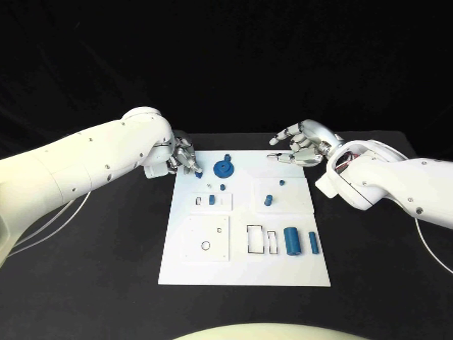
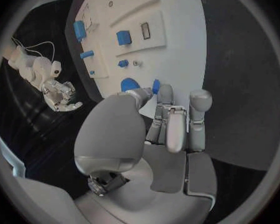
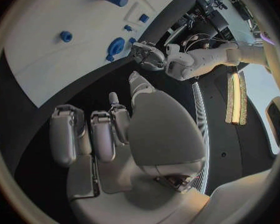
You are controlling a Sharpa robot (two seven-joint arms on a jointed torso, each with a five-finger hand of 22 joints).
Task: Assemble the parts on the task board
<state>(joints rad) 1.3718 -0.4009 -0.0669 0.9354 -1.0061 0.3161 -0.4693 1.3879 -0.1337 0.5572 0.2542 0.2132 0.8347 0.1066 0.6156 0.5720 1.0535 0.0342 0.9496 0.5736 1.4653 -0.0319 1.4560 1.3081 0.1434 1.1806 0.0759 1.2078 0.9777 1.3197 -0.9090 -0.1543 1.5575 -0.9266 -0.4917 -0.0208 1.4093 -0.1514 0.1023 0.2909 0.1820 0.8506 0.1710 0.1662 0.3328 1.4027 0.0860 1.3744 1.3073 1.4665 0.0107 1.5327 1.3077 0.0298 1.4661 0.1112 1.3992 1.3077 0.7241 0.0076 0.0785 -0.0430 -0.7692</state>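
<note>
The white rectangular task board (image 1: 245,262) lies mid-tabletop, holding small blue parts (image 1: 295,242) in its recesses. The left hand (image 1: 178,157) pinches a small blue piece (image 2: 155,86) at the board's far-left corner; the right hand (image 1: 303,144) hovers empty, fingers apart, beyond its far-right corner.

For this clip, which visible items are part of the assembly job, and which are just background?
Job items:
task board
round blue part at the board's far edge
two blue cylinders lying side by side near the board's right side
small blue part
left hand, at the board's far left corner
right hand, holding nothing

Background:
black table
white cable
</note>
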